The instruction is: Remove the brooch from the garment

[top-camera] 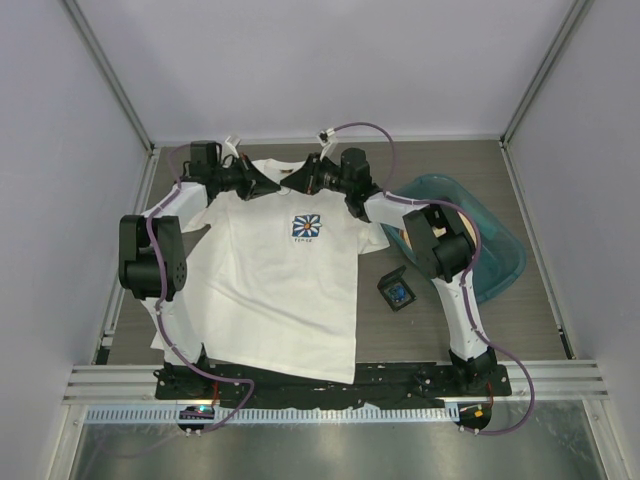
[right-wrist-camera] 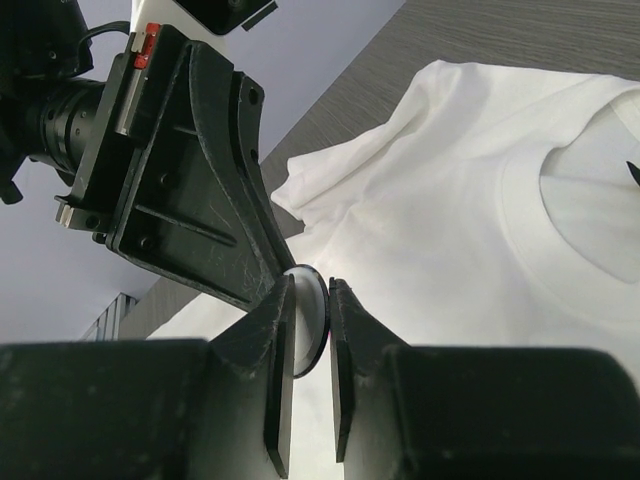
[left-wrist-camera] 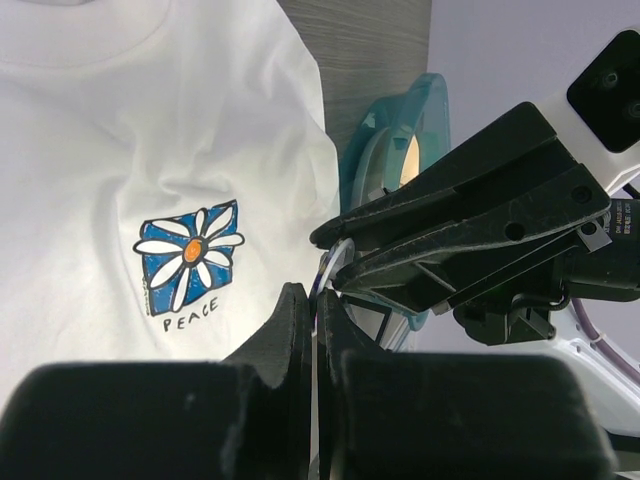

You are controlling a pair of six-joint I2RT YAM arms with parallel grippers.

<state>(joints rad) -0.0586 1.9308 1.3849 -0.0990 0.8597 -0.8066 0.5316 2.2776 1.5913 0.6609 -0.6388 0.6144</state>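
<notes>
The white T-shirt (top-camera: pixel 270 290) lies flat on the table, its flower print (top-camera: pixel 306 227) on the chest. Both grippers meet tip to tip just above the collar. The brooch (right-wrist-camera: pixel 308 312) shows in the right wrist view as a small round disc with a dark rim and a pale face, lifted off the cloth. My right gripper (right-wrist-camera: pixel 310 290) is slightly open next to it. My left gripper (left-wrist-camera: pixel 318 300) is nearly shut on its thin bluish edge (left-wrist-camera: pixel 319 283). From above, the left gripper (top-camera: pixel 272 187) and right gripper (top-camera: pixel 292 184) hide the brooch.
A small black square box (top-camera: pixel 397 291) sits open on the table right of the shirt. A teal tub (top-camera: pixel 480 240) lies at the right, under the right arm. The enclosure's walls close in the back and sides.
</notes>
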